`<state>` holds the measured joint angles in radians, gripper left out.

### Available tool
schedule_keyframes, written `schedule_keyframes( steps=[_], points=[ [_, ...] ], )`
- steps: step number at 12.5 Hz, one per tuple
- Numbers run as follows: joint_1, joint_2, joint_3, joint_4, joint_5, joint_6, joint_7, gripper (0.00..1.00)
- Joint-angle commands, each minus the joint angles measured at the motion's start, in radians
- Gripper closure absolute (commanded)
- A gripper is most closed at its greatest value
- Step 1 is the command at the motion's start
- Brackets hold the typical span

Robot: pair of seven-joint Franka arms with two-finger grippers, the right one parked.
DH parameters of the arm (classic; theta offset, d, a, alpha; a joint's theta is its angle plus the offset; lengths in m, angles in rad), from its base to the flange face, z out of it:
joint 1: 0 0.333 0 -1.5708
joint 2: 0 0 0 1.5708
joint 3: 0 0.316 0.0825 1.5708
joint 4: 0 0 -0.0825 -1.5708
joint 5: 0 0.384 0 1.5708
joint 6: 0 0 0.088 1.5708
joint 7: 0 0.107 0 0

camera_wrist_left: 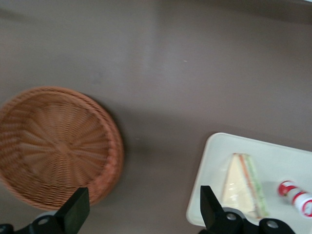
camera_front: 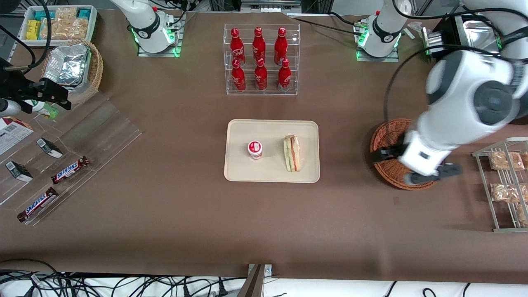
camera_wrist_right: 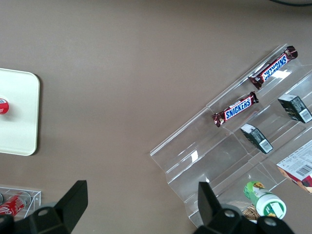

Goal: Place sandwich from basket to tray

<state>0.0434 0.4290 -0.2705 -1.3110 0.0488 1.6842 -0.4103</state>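
Two Snickers bars [camera_front: 70, 170] lie on the acrylic shelf; six red cola bottles [camera_front: 259, 60] stand racked. One sandwich [camera_front: 292, 153] lies on the tray [camera_front: 235, 136]. My claw [camera_wrist_left: 144, 212] hangs open above the basket [camera_front: 381, 136], holding nothing.

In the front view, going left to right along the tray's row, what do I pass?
Snickers bars → tray rim → small red-and-white cup → sandwich on the tray → basket, with the gripper above it, jaws open and empty → wire rack.
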Motion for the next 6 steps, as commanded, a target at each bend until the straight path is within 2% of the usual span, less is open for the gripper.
schedule_keyframes(
  steps=[1,6],
  points=[
    [-0.034,-0.006,0.127,0.041,-0.049,-0.055,0.235,0.00],
    [-0.045,-0.010,0.217,0.045,-0.047,-0.055,0.441,0.00]
  ],
)
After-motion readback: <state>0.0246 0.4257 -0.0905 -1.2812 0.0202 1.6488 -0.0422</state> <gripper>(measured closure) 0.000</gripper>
